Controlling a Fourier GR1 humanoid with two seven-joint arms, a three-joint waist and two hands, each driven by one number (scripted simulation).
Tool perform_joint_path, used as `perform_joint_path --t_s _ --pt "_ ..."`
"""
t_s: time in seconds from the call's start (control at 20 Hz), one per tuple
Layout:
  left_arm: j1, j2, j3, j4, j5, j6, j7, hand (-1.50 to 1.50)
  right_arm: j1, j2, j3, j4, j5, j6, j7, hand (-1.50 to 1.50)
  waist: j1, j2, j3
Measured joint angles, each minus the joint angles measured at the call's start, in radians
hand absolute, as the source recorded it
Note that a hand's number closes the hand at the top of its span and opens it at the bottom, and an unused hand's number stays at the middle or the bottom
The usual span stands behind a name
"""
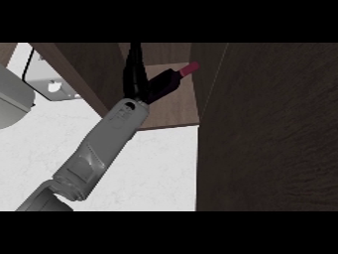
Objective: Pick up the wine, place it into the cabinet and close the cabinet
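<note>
- One grey forearm (102,149) in view. It enters at the lower left & runs diagonally up-right to the cabinet opening. Which arm it is can't be told from this view alone.
- Its black hand (136,79) sits at the top of the forearm, reaching up into the cabinet (281,129). Fingers extend upward along the inner wall, w/ one part angled right along the bottle.
- Hand is open beside the wine bottle (173,77), not gripping it; one finger is angled along the dark body.
- Wine bottle: one. Dark body, red cap at the upper-right end. It's tilted, cap pointing up & to the right, lying inside the cabinet opening over the wooden shelf (175,106).
- Whether the bottle's base touches the shelf: can't tell, the hand hides it.
- Cabinet door (288,149): one big dark wood panel filling the right side of the view, standing open. Its edge runs top to bottom just right of the bottle.
- Dark wood side panel (91,69) at left of the opening, slanting down-right.
- White counter top (157,168) below, under the forearm.
- Grey rounded object (3,99) at the far left edge; what it is can't be told.
- White bracket-like piece (51,79) beside it, near the side panel.
- Second hand: not seen.
</note>
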Motion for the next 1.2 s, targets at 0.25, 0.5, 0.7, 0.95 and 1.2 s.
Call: perform_joint_path --t_s 0.25,0.5,0.7,0.95,1.2 --pt "0.044 -0.003 0.041 -0.079 0.082 -0.001 -0.087 -1.5 0.023 0.007 0.014 -0.002 0.001 -0.008 -0.01 -1.5 0.019 -0.009 0.0" --pt "0.095 -0.004 0.057 -0.173 0.176 -0.027 -0.176 -1.5 0.031 0.0 0.023 -0.008 0.0 -0.026 0.002 -1.5 0.033 -0.015 0.001" --pt "0.133 -0.005 0.025 -0.243 0.243 -0.054 -0.211 -1.5 0.023 -0.002 0.033 -0.014 0.0 -0.051 0.018 -1.5 0.047 -0.019 0.001" --pt "0.203 -0.005 -0.034 -0.348 0.284 -0.085 -0.227 -1.5 0.01 0.012 0.074 -0.019 0.008 -0.092 0.033 -1.5 0.07 -0.025 0.002" --pt "0.284 -0.005 -0.084 -0.479 0.266 -0.122 -0.207 -1.5 0.01 0.007 0.064 -0.02 0.017 -0.112 0.026 -1.5 0.089 -0.03 0.002"
